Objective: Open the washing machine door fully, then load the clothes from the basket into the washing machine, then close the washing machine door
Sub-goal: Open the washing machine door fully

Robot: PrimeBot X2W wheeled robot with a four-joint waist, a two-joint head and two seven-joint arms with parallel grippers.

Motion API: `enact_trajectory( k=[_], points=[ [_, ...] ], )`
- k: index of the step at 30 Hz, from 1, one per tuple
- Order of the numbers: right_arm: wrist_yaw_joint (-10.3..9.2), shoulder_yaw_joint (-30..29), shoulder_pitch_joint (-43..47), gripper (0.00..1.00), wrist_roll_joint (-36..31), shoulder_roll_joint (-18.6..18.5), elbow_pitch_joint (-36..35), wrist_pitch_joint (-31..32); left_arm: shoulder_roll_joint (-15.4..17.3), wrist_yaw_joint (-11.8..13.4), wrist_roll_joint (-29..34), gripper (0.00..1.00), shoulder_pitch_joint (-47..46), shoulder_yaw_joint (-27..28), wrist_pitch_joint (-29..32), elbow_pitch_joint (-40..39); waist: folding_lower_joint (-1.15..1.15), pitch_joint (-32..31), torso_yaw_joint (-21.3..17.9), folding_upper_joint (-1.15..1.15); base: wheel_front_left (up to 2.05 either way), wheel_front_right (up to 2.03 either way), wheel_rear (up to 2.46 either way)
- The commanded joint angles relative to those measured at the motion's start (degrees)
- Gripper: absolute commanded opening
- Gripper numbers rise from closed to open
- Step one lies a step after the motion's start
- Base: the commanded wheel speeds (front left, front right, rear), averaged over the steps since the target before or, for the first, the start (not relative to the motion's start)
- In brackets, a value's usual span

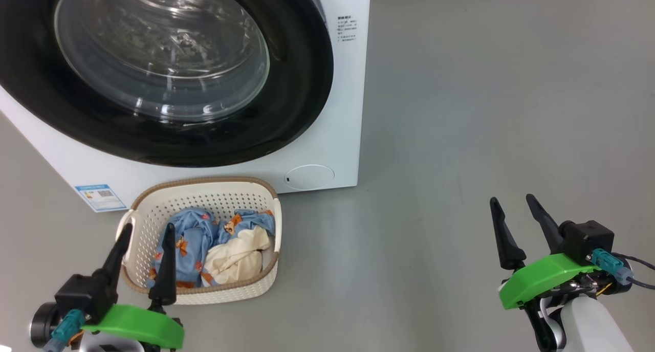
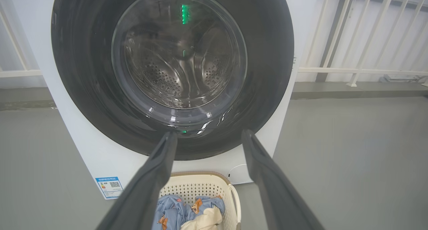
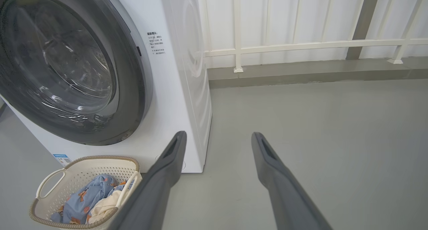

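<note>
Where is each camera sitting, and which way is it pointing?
Head view: on the head, looking down at the closed washing machine door and basket of clothes; left gripper and right gripper show, open.
Left wrist view: on that wrist, facing the door squarely; own fingers show.
Right wrist view: on that wrist, facing the corner of the washing machine and a railing; own fingers show.
Shared: all three see door and basket.

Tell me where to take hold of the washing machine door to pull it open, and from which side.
Probably its right rim. The washing machine door sits shut and flush, its glossy ring smooth; the one break I see is a small dark notch at the right edge, likely the pull. Hook a finger of the open right tool there, coming in from the right.
</note>
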Motion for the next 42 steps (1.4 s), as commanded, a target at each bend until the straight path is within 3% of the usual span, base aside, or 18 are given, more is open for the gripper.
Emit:
enact_trajectory(
  k=[1, 29, 42],
  points=[
    [0.57, 1.44, -1.98, 1.0, 0.16, -0.11, -1.55, -0.66, 1.38, -0.15, 0.29, 1.0, -1.88, 1.82, -0.61, -1.74, 0.0, -0.05, 0.04, 0.0, 0.0, 0.0, 0.0],
    [0.57, 1.38, -1.05, 1.0, 1.64, -0.26, -1.07, -0.75, 0.75, -0.15, 1.79, 1.0, 0.77, 1.71, -0.61, -2.78, 0.0, -2.07, 1.19, 0.0, 0.0, 0.0, 0.0],
    [0.57, 0.61, -8.8, 1.0, 7.0, -2.5, -2.32, -0.11, -0.56, -0.15, 3.15, 1.0, 0.86, 2.28, -0.61, -4.2, 0.0, 0.4, 3.88, 0.0, 0.0, 0.0, 0.0]
  ],
)
